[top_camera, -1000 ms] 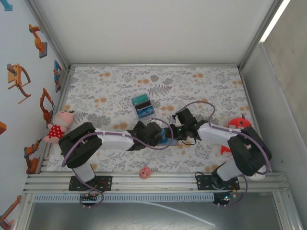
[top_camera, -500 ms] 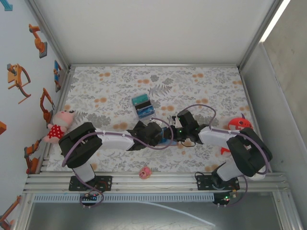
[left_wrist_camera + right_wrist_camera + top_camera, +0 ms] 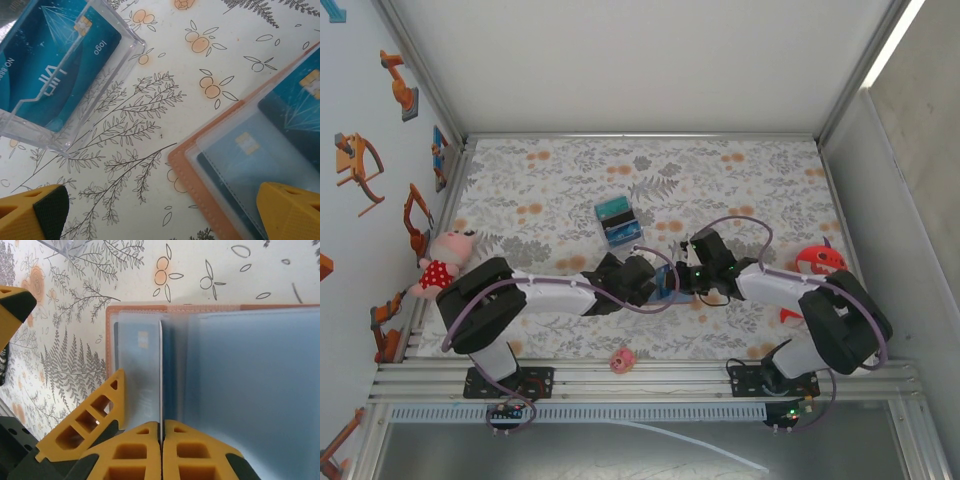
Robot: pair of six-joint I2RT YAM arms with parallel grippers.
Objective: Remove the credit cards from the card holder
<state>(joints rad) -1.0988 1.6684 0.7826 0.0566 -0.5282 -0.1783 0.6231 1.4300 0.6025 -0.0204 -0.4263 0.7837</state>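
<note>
Floral-print counter (image 3: 740, 180), clear plastic box (image 3: 618, 222) just beyond the fingers (image 3: 287, 210), pink plush doll (image 3: 440, 262) well off to their left, red fish-like toy (image 3: 817, 259) well right, small pink toy (image 3: 622, 359) at near edge behind them.

Top view. Card holder (image 3: 666, 284) lies open on the tabletop (image 3: 750, 180) at centre frame, between the left end effector (image 3: 652, 284) and the right end effector (image 3: 680, 280). A case (image 3: 618, 222) sits just above it, slightly left, apart from it, with credit cards (image 3: 55, 55) inside. More cards sit in the holder's pockets. Plush doll (image 3: 442, 262) at left edge. Fish toy (image 3: 817, 259) at right edge. Small toy (image 3: 622, 360) at lower centre.
</note>
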